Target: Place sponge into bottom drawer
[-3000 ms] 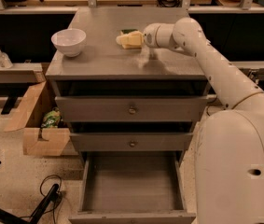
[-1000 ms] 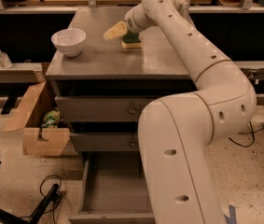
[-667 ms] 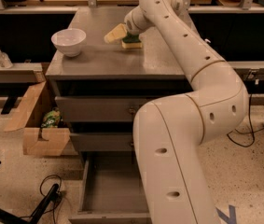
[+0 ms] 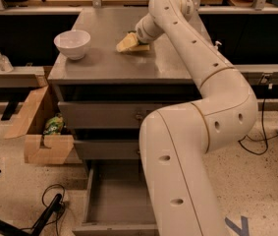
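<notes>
On the grey metal bench (image 4: 104, 65), the white arm's end effector (image 4: 136, 38) meets the small yellow sponge (image 4: 125, 44); its grip I cannot tell. Best lift it squarely, then lower into the open grey bottom drawer (image 4: 114, 200).

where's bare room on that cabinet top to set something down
Cabinet top is bare between the white bowl and the sponge, and along its front edge. The bottom drawer floor is bare too. Crowded where the claw sits at the sponge.

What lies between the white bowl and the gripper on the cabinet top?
Nothing: in the camera view, only bare cabinet top separates the white bowl from the gripper, which sits at the sponge.
</notes>
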Robot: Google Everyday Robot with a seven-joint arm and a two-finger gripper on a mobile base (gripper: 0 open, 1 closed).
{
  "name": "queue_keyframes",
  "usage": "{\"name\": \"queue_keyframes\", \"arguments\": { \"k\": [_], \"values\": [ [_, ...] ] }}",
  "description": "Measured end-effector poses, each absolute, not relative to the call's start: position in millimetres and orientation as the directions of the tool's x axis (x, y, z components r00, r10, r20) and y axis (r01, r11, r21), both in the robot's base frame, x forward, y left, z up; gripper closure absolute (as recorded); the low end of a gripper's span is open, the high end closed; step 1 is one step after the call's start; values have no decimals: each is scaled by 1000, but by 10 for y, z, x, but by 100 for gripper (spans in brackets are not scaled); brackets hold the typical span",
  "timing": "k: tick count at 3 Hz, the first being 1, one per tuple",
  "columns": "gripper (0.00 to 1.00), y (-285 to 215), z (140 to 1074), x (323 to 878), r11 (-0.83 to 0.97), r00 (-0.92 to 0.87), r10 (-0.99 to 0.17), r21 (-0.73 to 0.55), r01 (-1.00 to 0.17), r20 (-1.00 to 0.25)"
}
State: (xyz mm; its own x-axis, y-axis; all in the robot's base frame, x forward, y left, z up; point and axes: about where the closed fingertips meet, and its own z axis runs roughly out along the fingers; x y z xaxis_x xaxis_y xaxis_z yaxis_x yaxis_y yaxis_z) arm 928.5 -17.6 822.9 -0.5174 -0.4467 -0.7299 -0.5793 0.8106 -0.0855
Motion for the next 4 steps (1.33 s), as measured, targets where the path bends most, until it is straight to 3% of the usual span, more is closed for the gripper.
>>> {"name": "queue_keyframes", "arguments": {
  "k": [3, 4],
  "values": [
    [87, -149, 8235, 9288, 809, -521, -449, -83, -582, -726],
    [100, -148, 8253, 9287, 809, -521, -449, -83, -582, -726]
  ]
}}
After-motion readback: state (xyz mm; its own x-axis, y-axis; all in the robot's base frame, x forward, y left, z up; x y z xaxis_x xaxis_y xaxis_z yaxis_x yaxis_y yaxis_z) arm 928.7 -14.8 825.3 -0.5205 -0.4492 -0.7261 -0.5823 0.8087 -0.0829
